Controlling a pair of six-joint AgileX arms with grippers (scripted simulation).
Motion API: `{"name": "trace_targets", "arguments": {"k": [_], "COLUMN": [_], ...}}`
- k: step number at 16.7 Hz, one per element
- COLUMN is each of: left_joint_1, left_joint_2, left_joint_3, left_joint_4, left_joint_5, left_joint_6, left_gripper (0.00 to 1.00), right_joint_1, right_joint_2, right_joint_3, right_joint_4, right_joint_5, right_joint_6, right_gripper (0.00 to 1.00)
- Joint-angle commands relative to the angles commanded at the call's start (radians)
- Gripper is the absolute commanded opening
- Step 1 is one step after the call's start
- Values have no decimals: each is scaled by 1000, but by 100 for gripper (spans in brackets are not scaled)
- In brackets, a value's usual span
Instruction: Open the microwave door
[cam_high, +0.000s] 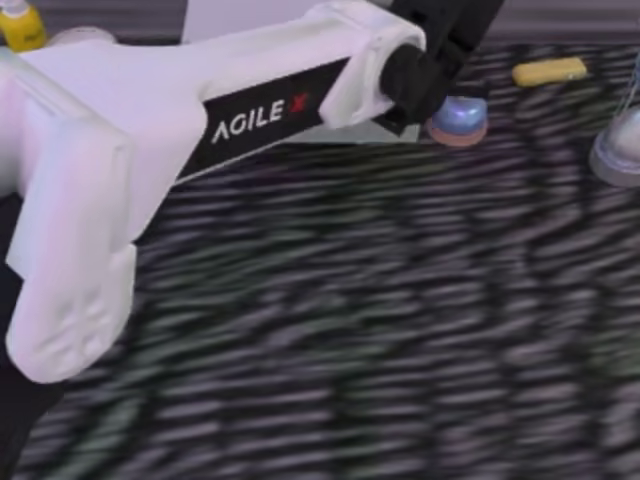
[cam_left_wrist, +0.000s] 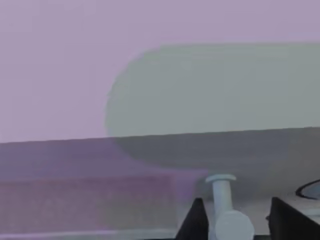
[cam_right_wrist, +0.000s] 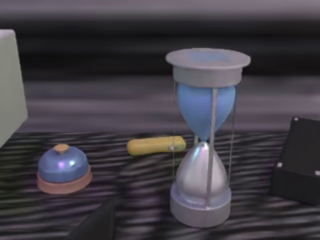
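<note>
Microwave (cam_high: 250, 20) sits at the worktop's (cam_high: 350, 330) back edge, left of centre, mostly covered by my left arm (cam_high: 150, 130), which stretches low from the left side up to it. One yellow bottle (cam_high: 20, 27) stands in the far left corner.

In the left wrist view the left gripper (cam_left_wrist: 235, 217) is right up at the microwave door (cam_left_wrist: 60, 75): jaws released, one dark finger either side of the slim handle (cam_left_wrist: 222, 192), not clenched on it.

Moving right: one bell (cam_high: 458, 118) just beside the gripper, one yellow bar (cam_high: 550, 71), one hourglass (cam_high: 620, 150) at the right edge, one black box (cam_right_wrist: 300, 160) beyond it. The front of the worktop is open room.

My right arm is outside the top view; I cannot tell how its jaws stand.
</note>
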Motion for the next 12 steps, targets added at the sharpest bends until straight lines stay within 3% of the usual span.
{"name": "trace_targets", "arguments": {"k": [7, 12], "left_joint_1": [50, 62], "left_joint_2": [92, 113], "left_joint_3": [339, 405], "left_joint_4": [-502, -591], "left_joint_5": [148, 184], "left_joint_6": [-112, -134], "left_gripper": [0, 0], "right_joint_1": [0, 0], "right_joint_2": [0, 0], "right_joint_3": [0, 0], "right_joint_4": [0, 0], "right_joint_5": [0, 0], "right_joint_6": [0, 0], "right_gripper": [100, 100]}}
